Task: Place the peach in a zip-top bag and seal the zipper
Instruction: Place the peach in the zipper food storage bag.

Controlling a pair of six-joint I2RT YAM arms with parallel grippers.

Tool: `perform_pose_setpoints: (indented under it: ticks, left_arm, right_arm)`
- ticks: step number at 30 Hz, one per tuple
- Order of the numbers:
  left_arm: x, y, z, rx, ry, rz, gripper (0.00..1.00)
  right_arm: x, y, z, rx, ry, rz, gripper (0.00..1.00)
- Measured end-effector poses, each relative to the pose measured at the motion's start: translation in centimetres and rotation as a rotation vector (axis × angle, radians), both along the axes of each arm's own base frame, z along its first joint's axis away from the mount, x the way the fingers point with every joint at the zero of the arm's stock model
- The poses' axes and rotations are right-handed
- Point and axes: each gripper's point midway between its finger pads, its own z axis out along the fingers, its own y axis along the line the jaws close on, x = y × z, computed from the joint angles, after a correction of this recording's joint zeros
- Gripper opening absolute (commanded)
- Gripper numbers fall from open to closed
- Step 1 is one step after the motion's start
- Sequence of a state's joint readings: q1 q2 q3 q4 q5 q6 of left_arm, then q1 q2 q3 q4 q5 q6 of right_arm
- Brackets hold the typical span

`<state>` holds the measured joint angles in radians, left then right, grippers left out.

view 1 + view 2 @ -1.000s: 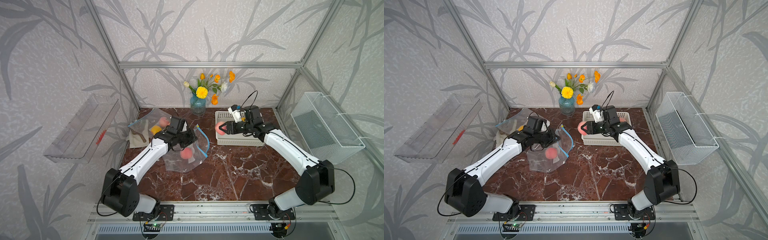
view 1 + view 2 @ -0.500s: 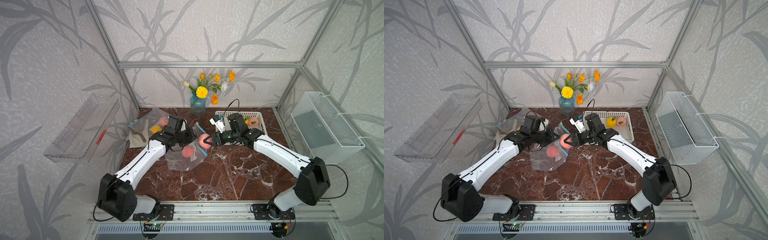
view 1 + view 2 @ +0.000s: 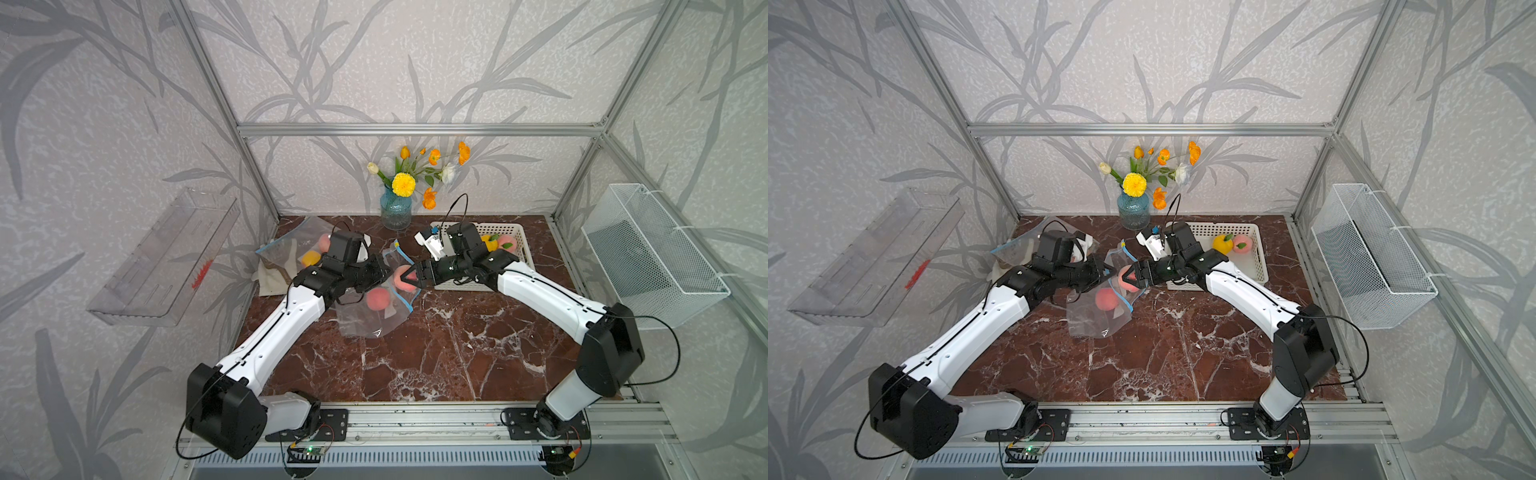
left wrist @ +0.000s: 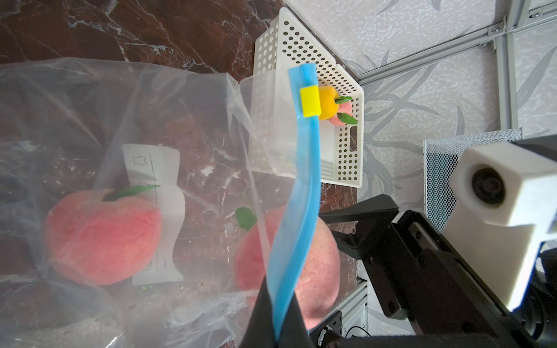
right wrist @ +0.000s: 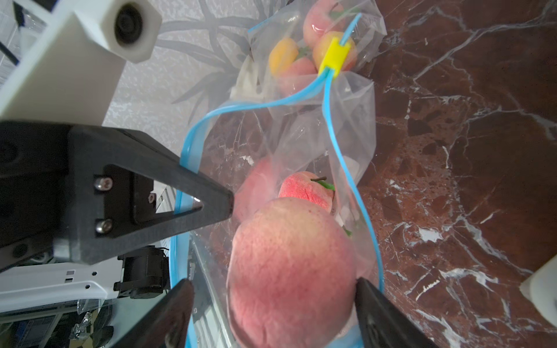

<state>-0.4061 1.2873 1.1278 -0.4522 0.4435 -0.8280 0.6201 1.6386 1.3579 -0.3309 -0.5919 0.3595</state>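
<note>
- Left gripper [image 3: 385, 272] is clamping the rim [image 4: 301, 195] of the bag [image 3: 365, 320], holding the mouth open.
- Right gripper [image 3: 413, 278] is standing wide around the peach [image 5: 289, 271], with a gap at one jaw.
- The peach is sitting in the mouth, only partly in.
- Risk: it may be rolling back out if the rim sags or the jaws drag it on withdrawal.

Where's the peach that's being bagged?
Mid-table in both top views, the peach sits in the zip-top bag's mouth, between the right claw's spread jaws.
</note>
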Motion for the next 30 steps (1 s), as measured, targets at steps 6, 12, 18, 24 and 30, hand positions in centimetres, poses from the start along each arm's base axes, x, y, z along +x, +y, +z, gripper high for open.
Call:
perform_pose_setpoints:
  ticks: [6, 12, 18, 24, 30]
  left_arm:
    - [-0.2, 0.1, 0.5, -0.001, -0.015, -0.003, 0.0]
    - [-0.7, 0.6, 1.5, 0.002, -0.043, 0.009, 0.01]
    - [-1.1, 1.4, 3.0, 0.002, -0.092, 0.035, 0.01]
    - [-1.3, 1.6, 3.2, 0.008, -0.101, 0.038, 0.02]
    - [-1.4, 1.9, 3.4, 0.021, -0.098, 0.051, 0.02]
  right_arm:
    - [-0.2, -0.4, 1.0, 0.004, -0.007, -0.02, 0.85]
    - [0.2, -2.0, 3.5, -0.003, -0.105, -0.102, 0.84]
    - [2.4, -6.0, 4.4, -0.08, -0.212, -0.269, 0.88]
    - [7.5, -13.7, 1.7, -0.242, -0.209, -0.515, 0.99]
    - [11.9, -20.8, -3.6, -0.408, -0.131, -0.715, 0.99]
